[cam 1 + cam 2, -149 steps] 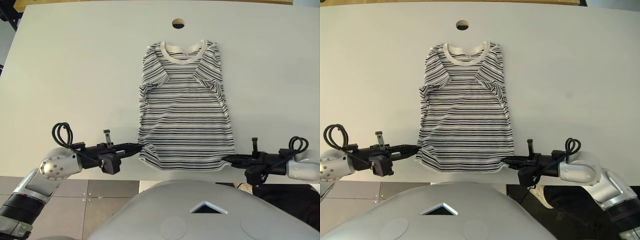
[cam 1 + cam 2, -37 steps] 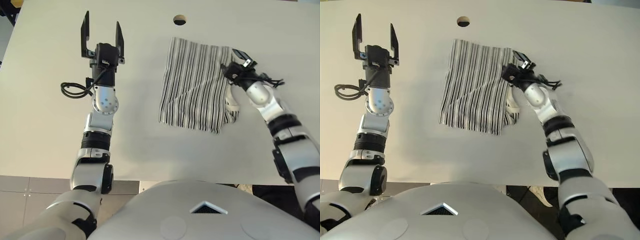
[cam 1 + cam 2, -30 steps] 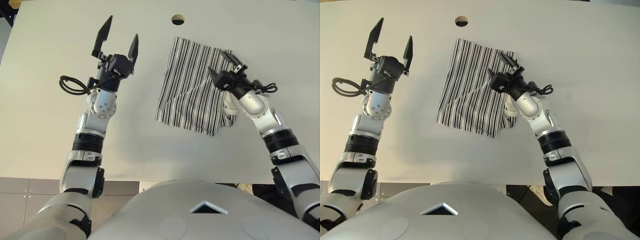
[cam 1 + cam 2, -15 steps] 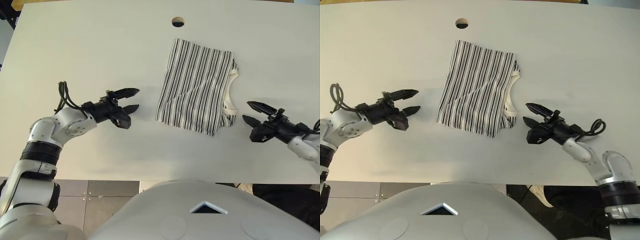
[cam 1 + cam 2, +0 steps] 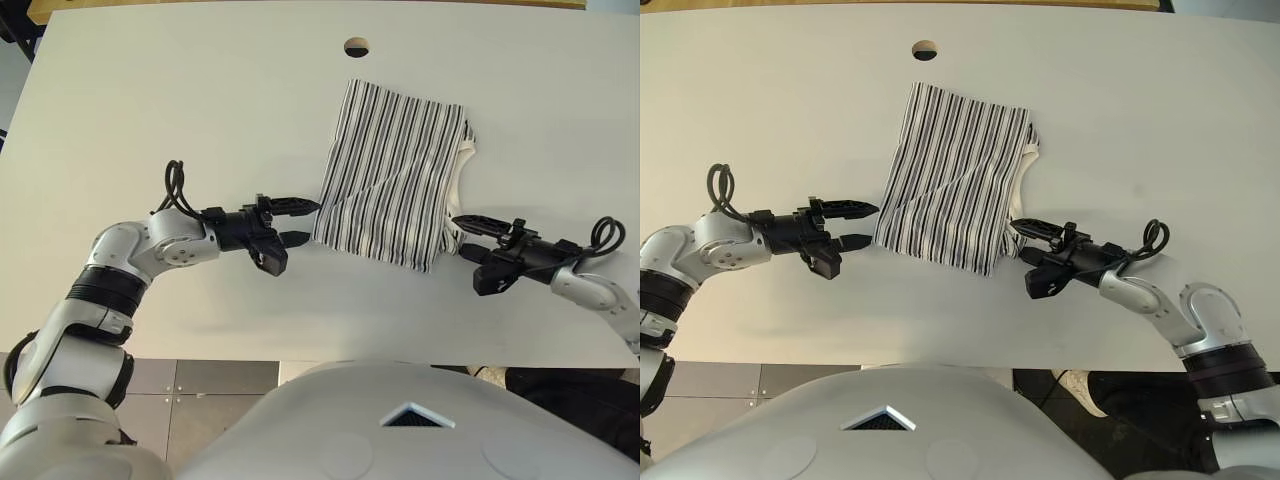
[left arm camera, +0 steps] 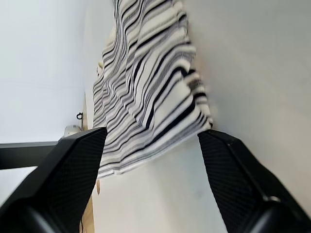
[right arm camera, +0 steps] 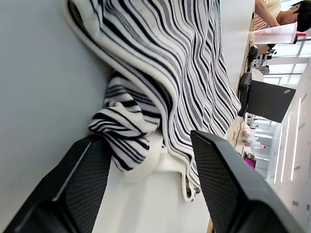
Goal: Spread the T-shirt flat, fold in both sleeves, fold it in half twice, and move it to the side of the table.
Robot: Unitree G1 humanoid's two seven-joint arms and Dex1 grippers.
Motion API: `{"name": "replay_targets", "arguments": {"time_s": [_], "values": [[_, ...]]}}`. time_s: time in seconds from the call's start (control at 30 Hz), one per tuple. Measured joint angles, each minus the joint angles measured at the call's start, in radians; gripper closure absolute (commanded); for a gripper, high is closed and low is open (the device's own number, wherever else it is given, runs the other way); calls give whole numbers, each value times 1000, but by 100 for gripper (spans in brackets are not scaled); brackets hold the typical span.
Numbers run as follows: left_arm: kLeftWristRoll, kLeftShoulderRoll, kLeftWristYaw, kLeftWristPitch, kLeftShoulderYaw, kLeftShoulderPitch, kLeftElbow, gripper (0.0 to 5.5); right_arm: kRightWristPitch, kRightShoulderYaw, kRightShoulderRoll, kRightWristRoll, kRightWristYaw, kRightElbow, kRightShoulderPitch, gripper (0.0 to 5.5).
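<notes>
The striped T-shirt (image 5: 395, 175) lies on the bench (image 5: 150, 120) as a compact rectangle, sleeves tucked, apparently halved once. The left end effector (image 5: 310, 221) and right end effector (image 5: 462, 237), both wide and empty, flank its near corners. The second fold and the move aside remain.

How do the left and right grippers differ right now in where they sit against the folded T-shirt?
The left gripper is at the near-left corner of the T-shirt; the right gripper is at its near-right corner. The cloth ahead of the left gripper lies thin and flat, while the cloth ahead of the right gripper is bunched beside the white neckband. Both are open, low over the table, and point inward at the shirt.
</notes>
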Motion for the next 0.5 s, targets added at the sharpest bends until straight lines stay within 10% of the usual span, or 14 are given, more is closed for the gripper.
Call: {"name": "replay_targets", "arguments": {"time_s": [0.23, 0.5], "values": [[-40, -36, -52, -31, -44, -35, 21, 201, -25, 59, 28, 3, 30, 20, -79, 261], [-36, -97, -51, -59, -83, -98, 137, 326, -69, 115, 48, 8, 42, 80, -154, 261]]}}
